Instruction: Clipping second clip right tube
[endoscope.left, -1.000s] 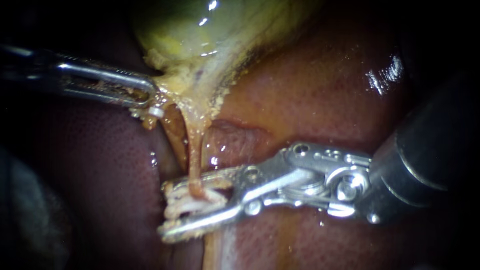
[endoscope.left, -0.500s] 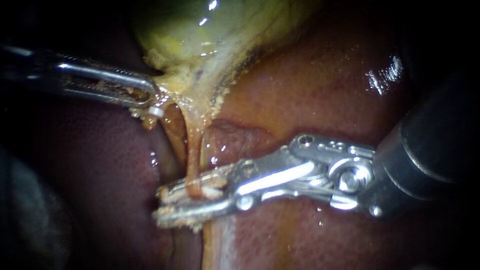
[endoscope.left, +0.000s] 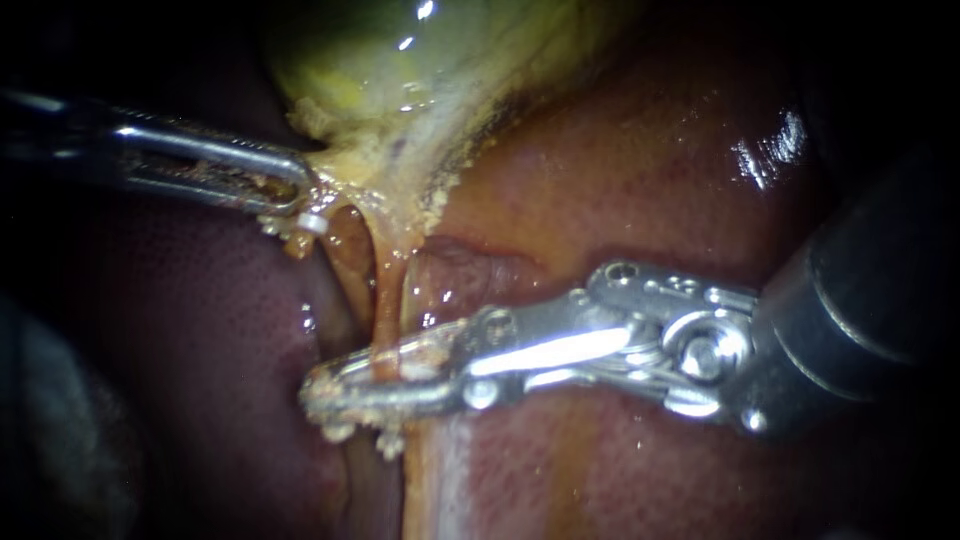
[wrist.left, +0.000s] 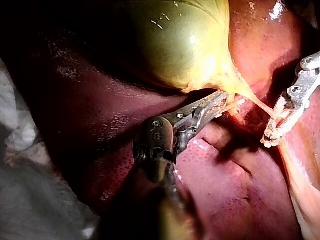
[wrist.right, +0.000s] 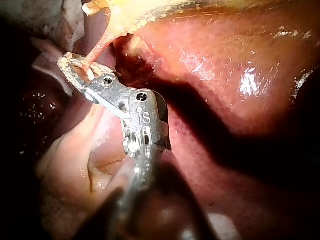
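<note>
The right instrument (endoscope.left: 325, 390) reaches in from the right, its jaws squeezed together on the right tube (endoscope.left: 385, 300) below the gallbladder (endoscope.left: 400, 60). A second ago they stood wide around it. Bare liver (endoscope.left: 620, 180) lies open either side. The left instrument (endoscope.left: 295, 195) pinches the gallbladder's edge, well clear.

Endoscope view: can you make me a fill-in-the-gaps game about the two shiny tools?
The right instrument has its jaws shut on a thin ____. The left instrument grips the neck of the yellow-green ____. The dark red tissue beneath them both is the ____.
Missing words: tube; gallbladder; liver.
</note>
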